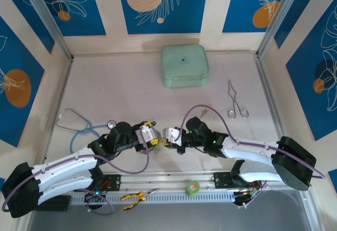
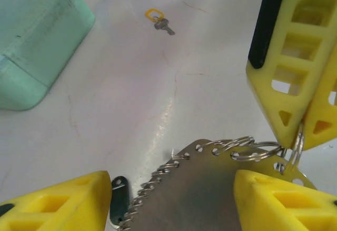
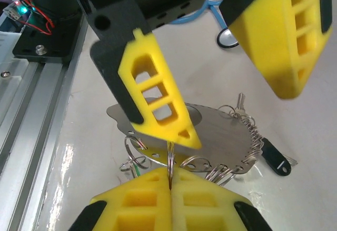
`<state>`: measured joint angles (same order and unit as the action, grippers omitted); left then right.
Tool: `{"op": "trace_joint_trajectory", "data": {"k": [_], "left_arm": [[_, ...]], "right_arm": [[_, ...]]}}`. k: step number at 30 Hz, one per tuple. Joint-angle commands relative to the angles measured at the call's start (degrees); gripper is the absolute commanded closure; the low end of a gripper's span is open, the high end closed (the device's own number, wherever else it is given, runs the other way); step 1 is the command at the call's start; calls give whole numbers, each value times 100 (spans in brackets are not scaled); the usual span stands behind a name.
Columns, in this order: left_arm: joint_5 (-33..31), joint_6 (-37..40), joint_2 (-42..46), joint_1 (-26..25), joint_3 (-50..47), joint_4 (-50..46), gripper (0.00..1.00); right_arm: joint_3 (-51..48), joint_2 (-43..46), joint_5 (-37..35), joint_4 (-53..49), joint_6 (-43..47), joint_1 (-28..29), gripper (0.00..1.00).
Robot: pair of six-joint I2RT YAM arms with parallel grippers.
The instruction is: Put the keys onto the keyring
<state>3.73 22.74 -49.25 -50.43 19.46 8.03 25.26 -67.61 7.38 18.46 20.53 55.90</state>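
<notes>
Near the left edge of the tabletop (image 1: 116, 89) lies a blue-grey stethoscope (image 1: 73, 123), well apart from the arms' work. Close to the near edge, at about the middle, the left gripper (image 1: 152, 136) hangs over the keyring (image 3: 221, 131). The gripper is open, its yellow fingers (image 3: 158, 99) spread to either side of the ring and clamping nothing.

The keyring itself looks like a flat silvery plate with holes along its rim and small wire rings threaded through them. It hangs above the tabletop between the two grippers. A dark tag (image 3: 275, 157) hangs from its rim on the side towards the far edge.

Just right of it, the right gripper (image 1: 167, 139) is closed. Its fingertips are pinched together on one thin wire ring at the plate's edge, as the right wrist view shows.

Towards the far edge, a little right of centre, sits a mint-green case (image 1: 184, 66). Right of the grippers, and apart from the keyring, one key with a yellow head (image 2: 159, 21) lies alone on the bare tabletop. Farther towards the right edge lie steel forceps (image 1: 237, 103).
</notes>
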Motion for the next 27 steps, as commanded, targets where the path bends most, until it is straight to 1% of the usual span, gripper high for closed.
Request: {"op": "trace_joint_trajectory", "data": {"k": [1, 4, 6, 8, 12, 14, 20, 27], "left_arm": [[-234, -101, 479, -12, 163, -269, 38], [-103, 5, 882, -10, 124, -626, 49], [236, 212, 1057, -10, 51, -806, 57], [610, 336, 1070, -20, 13, -840, 61], [1098, 446, 838, -14, 32, -801, 65], [1451, 625, 732, -17, 49, -854, 70], [1665, 666, 523, -19, 124, -837, 71], [1701, 690, 338, -20, 154, -612, 71]], "right_arm": [[-107, -21, -66, 451, -98, -1, 100], [-166, -80, 65, 672, -170, -26, 100], [-203, -94, 220, 824, -168, -35, 100], [-211, -94, 343, 894, -126, -46, 100], [-211, -59, 487, 889, 104, -53, 100], [-199, -50, 511, 885, 225, -64, 100], [-137, -67, 625, 890, 302, -73, 100], [-90, -107, 681, 932, 302, -12, 100]]}}
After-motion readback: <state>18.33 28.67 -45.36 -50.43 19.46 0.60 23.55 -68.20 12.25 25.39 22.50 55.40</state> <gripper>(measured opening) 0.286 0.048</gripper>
